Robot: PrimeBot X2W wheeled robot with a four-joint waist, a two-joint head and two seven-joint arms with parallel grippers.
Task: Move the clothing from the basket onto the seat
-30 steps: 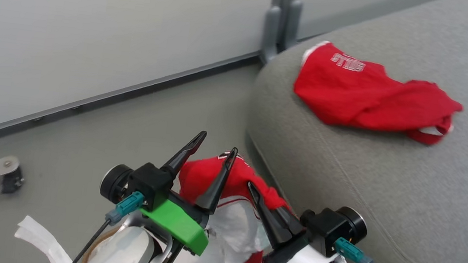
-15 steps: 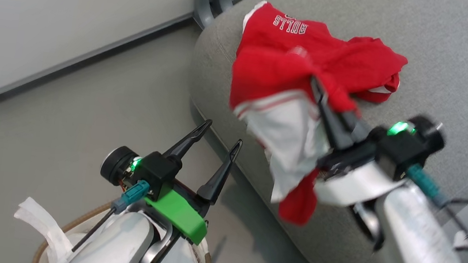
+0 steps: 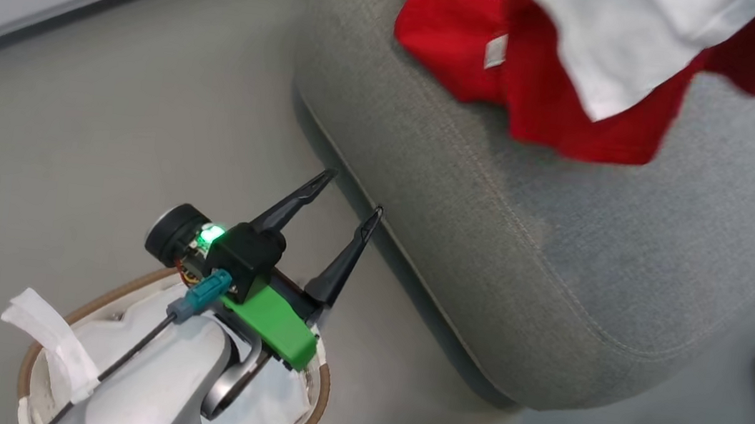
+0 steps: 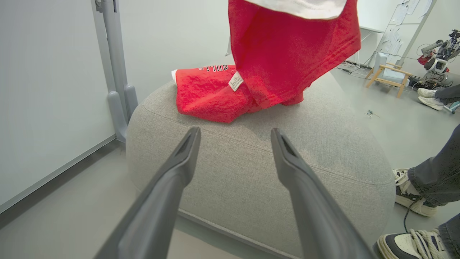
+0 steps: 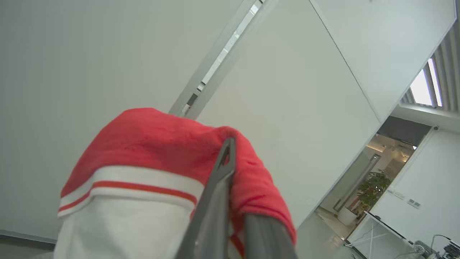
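Since half a second ago, your right gripper (image 5: pixel 231 162) has been lifting the red-and-white clothing bundle (image 3: pixel 577 114) from the near edge of the large grey fabric seat (image 3: pixel 486 268). The bundle is now hanging above the seat top. The head camera has been tipping down as well, so do not read that shift as things moving.

The fingers are pinching shut on the red cloth, with a white panel and a red-striped white band draping beside them. Your left gripper (image 3: pixel 354 193) is hovering over the floor between the seat and the oval white laundry basket with the brown woven rim (image 3: pixel 321 385), its fingers spread wide and gripping nothing.

Inside the basket, the white fabric liner (image 3: pixel 119 324) is showing, and your forearm is hiding the rest.

A crumpled red jersey with white lettering (image 4: pixel 205 93) is lying on the seat under the bundle. You cannot tell whether the two are touching.
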